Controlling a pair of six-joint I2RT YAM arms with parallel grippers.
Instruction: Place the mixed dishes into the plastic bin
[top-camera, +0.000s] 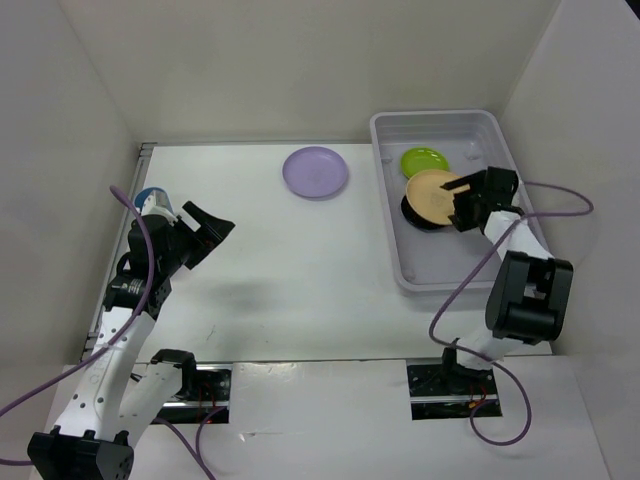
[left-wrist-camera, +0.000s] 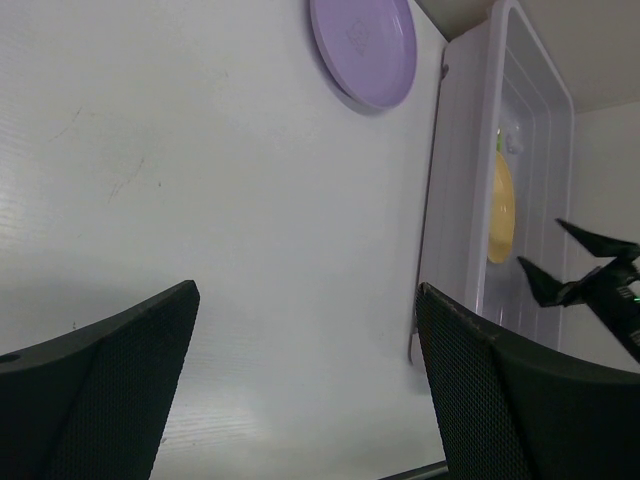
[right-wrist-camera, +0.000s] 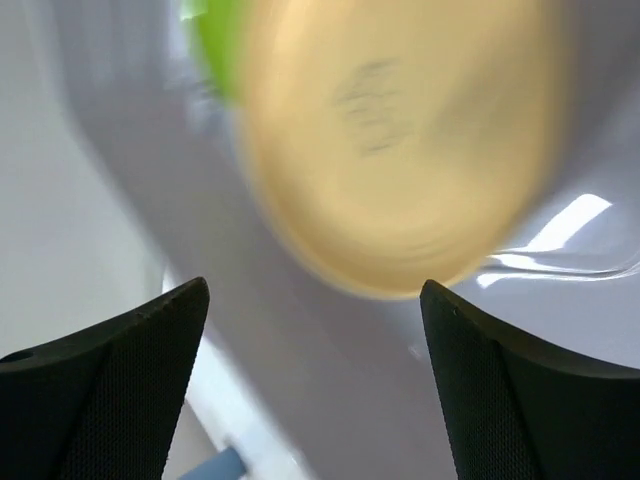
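Observation:
The translucent plastic bin (top-camera: 385, 222) stands at the back right. Inside it are a lime green plate (top-camera: 424, 160) and a pale orange plate (top-camera: 432, 195) resting over a black plate (top-camera: 412, 216). My right gripper (top-camera: 460, 205) is open and empty just right of the orange plate, which shows blurred ahead of its jaws in the right wrist view (right-wrist-camera: 400, 130). A lavender plate (top-camera: 316, 172) lies on the table at the back middle. My left gripper (top-camera: 208, 225) is open and empty at the left, in front of a blue cup (top-camera: 150, 197). No salmon-red cup is in view.
White walls close in the table at the back and on both sides. In the left wrist view the lavender plate (left-wrist-camera: 365, 45) and the bin (left-wrist-camera: 455, 200) lie far ahead of the open jaws. Purple cables trail from both arms.

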